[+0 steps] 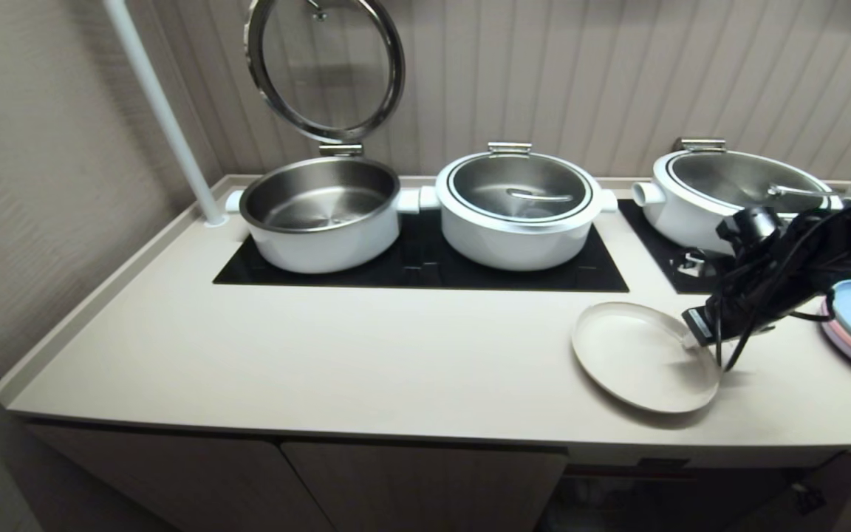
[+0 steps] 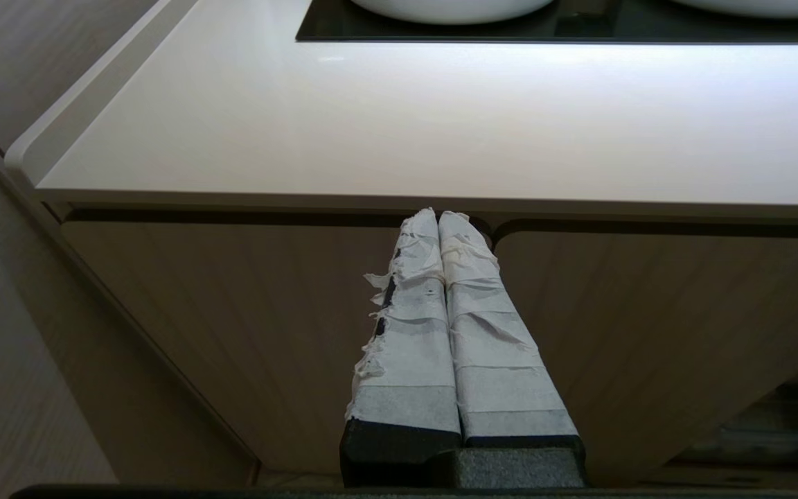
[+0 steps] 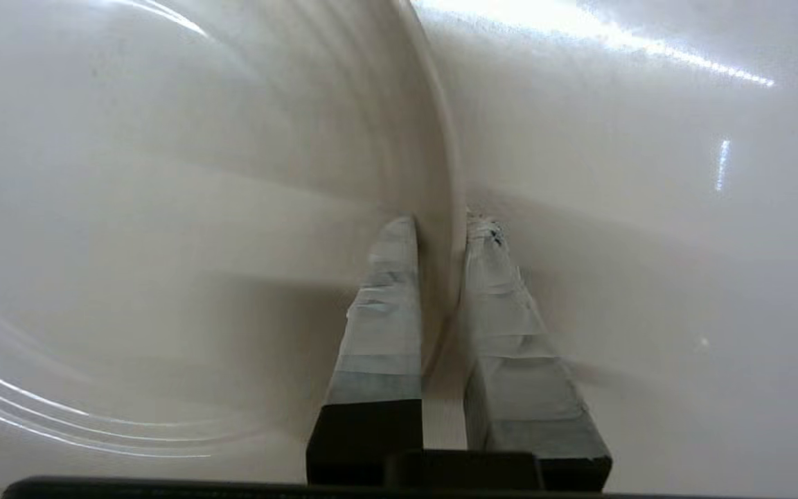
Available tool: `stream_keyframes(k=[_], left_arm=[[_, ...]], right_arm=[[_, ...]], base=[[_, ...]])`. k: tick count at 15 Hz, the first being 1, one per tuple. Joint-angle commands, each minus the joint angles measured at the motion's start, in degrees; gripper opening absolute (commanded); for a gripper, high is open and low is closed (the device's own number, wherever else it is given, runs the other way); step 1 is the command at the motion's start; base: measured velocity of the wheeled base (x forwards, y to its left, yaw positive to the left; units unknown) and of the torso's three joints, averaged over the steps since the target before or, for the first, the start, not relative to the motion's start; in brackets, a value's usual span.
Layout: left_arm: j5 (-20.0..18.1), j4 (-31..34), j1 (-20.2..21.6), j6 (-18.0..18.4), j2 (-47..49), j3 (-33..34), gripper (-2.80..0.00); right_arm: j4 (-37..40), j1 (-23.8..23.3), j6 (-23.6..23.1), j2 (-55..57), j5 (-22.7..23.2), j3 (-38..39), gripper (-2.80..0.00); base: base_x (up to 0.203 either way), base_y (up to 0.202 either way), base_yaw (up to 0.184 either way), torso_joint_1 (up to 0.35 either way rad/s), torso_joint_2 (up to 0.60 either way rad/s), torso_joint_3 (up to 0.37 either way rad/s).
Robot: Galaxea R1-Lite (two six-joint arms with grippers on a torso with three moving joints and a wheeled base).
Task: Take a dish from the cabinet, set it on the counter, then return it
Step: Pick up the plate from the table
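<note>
the plate (image 1: 640,358) is lain on the counter (image 1: 322,355), its rim clamped between the right gripper (image 3: 442,239) fingers. the left gripper (image 2: 438,222) is pressed closed before the cabinet (image 2: 233,319). no writing can be read.

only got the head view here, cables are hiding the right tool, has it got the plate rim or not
Observer: Yes. In the right wrist view the right tool is shut on the dish, one finger inside the rim and one outside.
Operator: ok, and the left tool, i can't see it at all
Observer: The left tool is shut and empty, parked low in front of the cabinet doors, just below the counter edge.
Operator: anything between those fingers
Observer: No. Its taped fingers are pressed together with nothing between them.
</note>
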Motion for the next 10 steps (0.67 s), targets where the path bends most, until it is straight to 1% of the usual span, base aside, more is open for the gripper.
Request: stream_keyframes(k=[1, 10], left_arm=[[0.0, 0.0, 0.0, 0.0, 0.0, 0.0, -2.8], [0.0, 0.0, 0.0, 0.0, 0.0, 0.0, -2.8]], right_arm=[[0.4, 0.2, -0.2, 0.0, 0.0, 0.1, -2.8], [0.4, 0.2, 1.6, -1.3, 0.0, 0.6, -2.8]], base=[[0.0, 0.0, 0.0, 0.0, 0.0, 0.0], [0.0, 0.0, 0.0, 0.0, 0.0, 0.0]])
